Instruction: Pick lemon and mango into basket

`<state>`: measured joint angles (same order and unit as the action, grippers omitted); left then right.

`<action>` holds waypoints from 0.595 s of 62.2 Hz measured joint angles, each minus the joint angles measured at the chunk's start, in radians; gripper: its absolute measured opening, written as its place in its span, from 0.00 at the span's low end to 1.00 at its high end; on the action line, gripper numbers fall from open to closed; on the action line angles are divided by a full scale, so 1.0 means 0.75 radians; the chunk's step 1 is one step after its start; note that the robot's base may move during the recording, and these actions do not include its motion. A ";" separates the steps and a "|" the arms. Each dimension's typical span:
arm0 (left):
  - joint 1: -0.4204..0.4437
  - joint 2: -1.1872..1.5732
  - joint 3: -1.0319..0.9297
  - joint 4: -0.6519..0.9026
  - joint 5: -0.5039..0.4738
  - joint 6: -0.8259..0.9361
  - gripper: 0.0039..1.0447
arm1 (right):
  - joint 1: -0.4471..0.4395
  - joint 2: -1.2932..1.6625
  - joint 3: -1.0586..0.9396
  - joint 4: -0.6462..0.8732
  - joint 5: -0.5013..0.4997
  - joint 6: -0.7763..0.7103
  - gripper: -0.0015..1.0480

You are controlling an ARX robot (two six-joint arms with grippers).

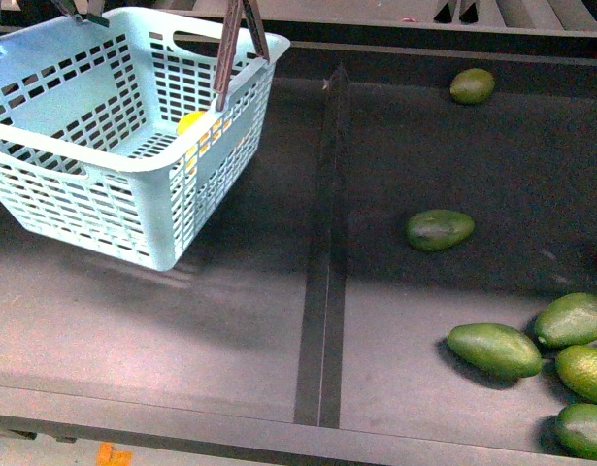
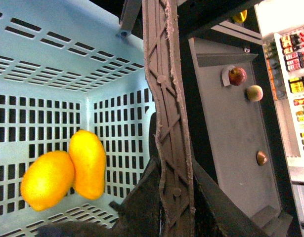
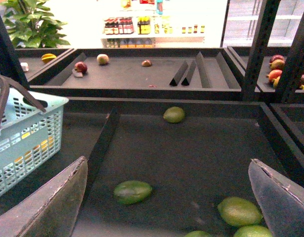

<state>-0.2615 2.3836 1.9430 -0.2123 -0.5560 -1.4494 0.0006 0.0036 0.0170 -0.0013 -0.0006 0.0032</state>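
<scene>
Left wrist view: left claw (image 2: pixel 166 217) clamps the basket's (image 2: pixel 53 64) brown handle (image 2: pixel 166 98); lemon (image 2: pixel 47 181) and mango (image 2: pixel 88 163) touch at lower left. Right claw (image 3: pixel 169 197) gapes wide, empty.

we can read no text, number or brand in any view. the bottles (image 3: pixel 123 24) on the far shop shelf in the right wrist view carry labels too small and washed out to make out, and the packets (image 2: pixel 296 44) on the rack at the edge of the left wrist view show only coloured blurs, no legible letters.
</scene>
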 joint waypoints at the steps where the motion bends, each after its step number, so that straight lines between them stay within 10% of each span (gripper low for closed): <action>1: -0.002 -0.006 -0.018 0.004 -0.007 -0.012 0.08 | 0.000 0.000 0.000 0.000 0.000 0.000 0.92; 9: -0.009 -0.064 -0.136 0.023 -0.006 -0.086 0.09 | 0.000 0.000 0.000 0.000 0.001 0.000 0.92; 37: -0.044 -0.393 -0.529 -0.039 0.058 -0.167 0.93 | 0.000 0.000 0.000 0.000 0.001 0.000 0.92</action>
<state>-0.2947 2.0892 1.5459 -0.2413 -0.5121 -1.5745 0.0006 0.0036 0.0170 -0.0013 -0.0002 0.0032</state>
